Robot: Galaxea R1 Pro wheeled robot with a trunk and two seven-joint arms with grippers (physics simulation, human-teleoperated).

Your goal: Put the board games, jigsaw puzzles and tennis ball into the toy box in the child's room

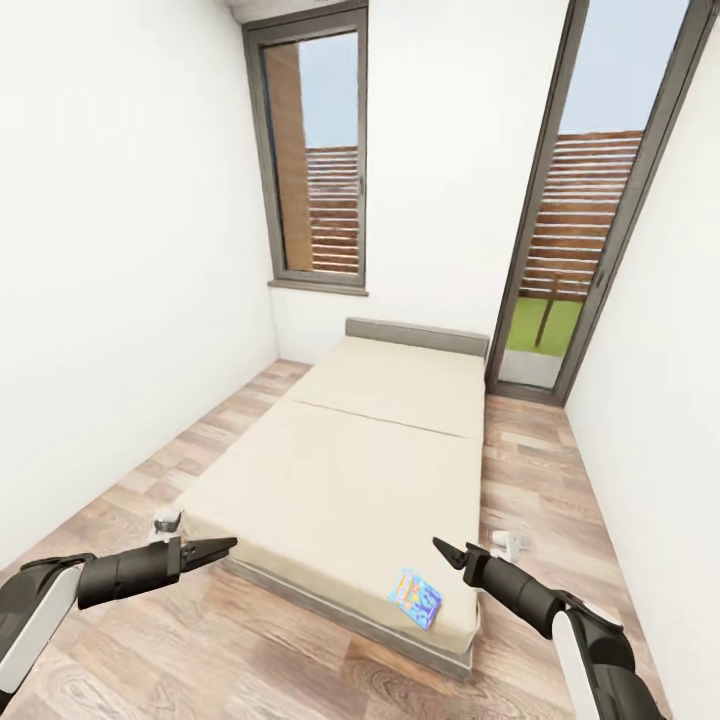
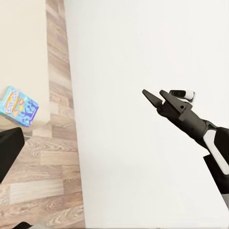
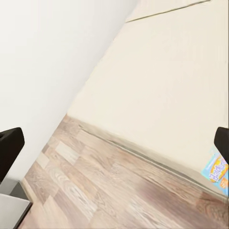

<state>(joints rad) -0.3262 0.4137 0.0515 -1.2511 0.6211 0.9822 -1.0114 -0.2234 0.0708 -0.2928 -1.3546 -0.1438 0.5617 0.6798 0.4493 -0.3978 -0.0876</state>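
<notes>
Two grippers up in the head view, one on each side of the bed's (image 1: pixel 370 470) near end. Left gripper (image 1: pixel 222 547) sits low at the left, out over the wood floor (image 1: pixel 300 640) just off the bed's near left corner. Its fingers are wide open with nothing between them. Close behind it there's a small grey and white thing (image 1: pixel 167 521), part of the arm itself.

Moving right, the bed runs away from both grippers toward a grey headboard (image 1: pixel 417 336), with a plain beige mattress in two parts. One board game, the small blue one (image 1: pixel 415 598), lies flat on the mattress at the near right corner, close to the edge. It's just left of the right gripper and a bit lower, and well apart from the left one.

Right gripper (image 1: pixel 446 551) hangs near that corner, pointing inward. Its fingers are open too, well apart, and it's holding nothing. The left wrist view catches it from the side (image 2: pixel 157 98) against the white wall, with the blue box (image 2: pixel 18 106) at the mattress edge. The right wrist view gets the box's corner (image 3: pixel 217 171) too.
</notes>
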